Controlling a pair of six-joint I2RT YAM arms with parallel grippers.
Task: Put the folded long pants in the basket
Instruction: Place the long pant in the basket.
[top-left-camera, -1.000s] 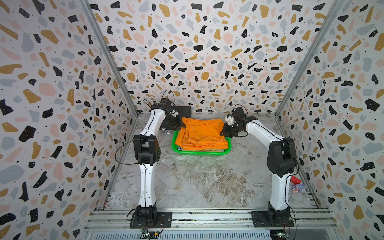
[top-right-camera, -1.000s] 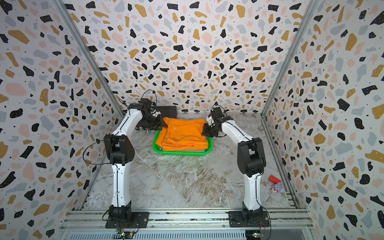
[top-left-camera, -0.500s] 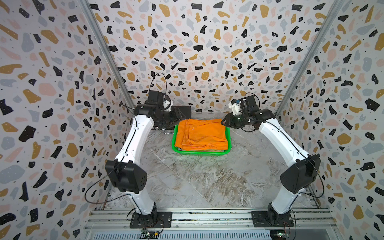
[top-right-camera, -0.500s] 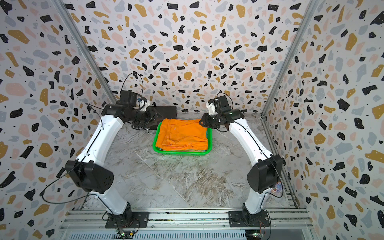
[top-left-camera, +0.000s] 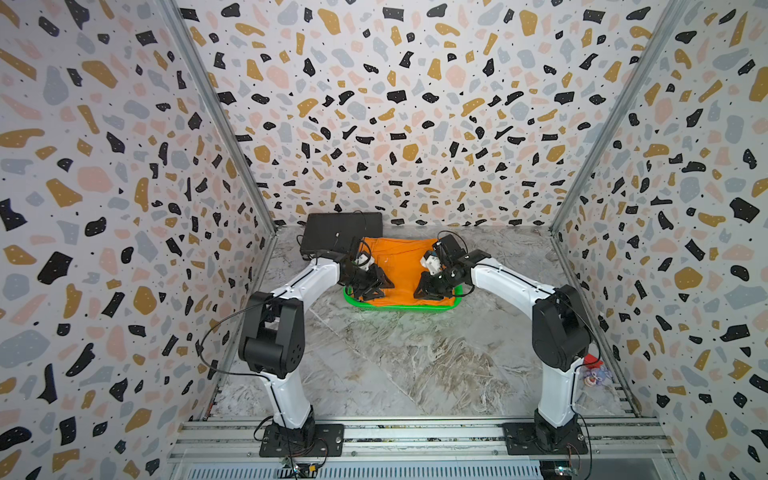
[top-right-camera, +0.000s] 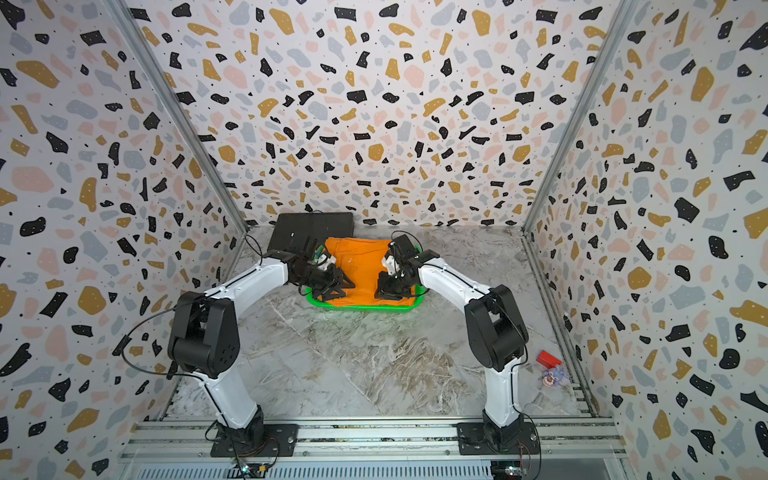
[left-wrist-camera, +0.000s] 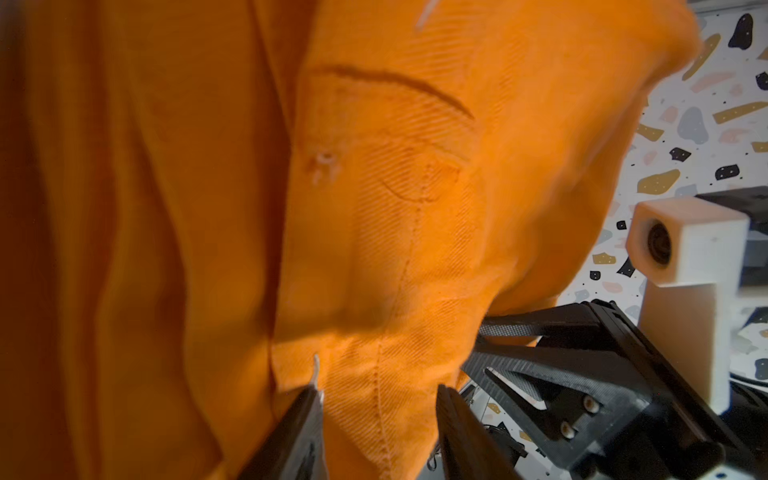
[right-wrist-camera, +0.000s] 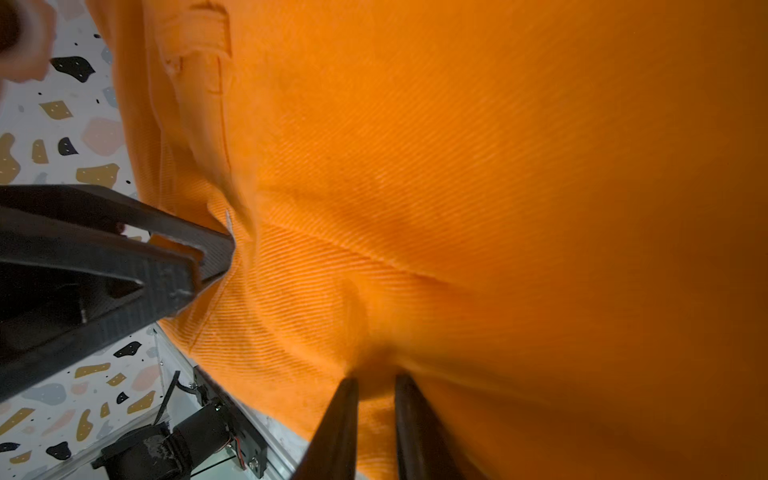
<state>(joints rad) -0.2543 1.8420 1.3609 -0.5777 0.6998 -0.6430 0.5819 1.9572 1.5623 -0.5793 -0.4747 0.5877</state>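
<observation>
The orange pants lie spread over the basket, hiding all of it but the green near rim, its near corners and parts of the side rims. The edge I have hold of runs along that near rim, corner to corner. My arms share it evenly, the left arm just left of its middle and the right arm just right of it.

My right jaws are drawn almost together on a puckered pinch of cloth. My left jaws stand wider, with a thick seamed fold between them, and seem to grip it.

The cloth sits right at both tips, so I judge the coming move is to let go and rise straight up from the basket. The pants are bright orange twill, softly creased, with a stitched pocket. No other pants show.
</observation>
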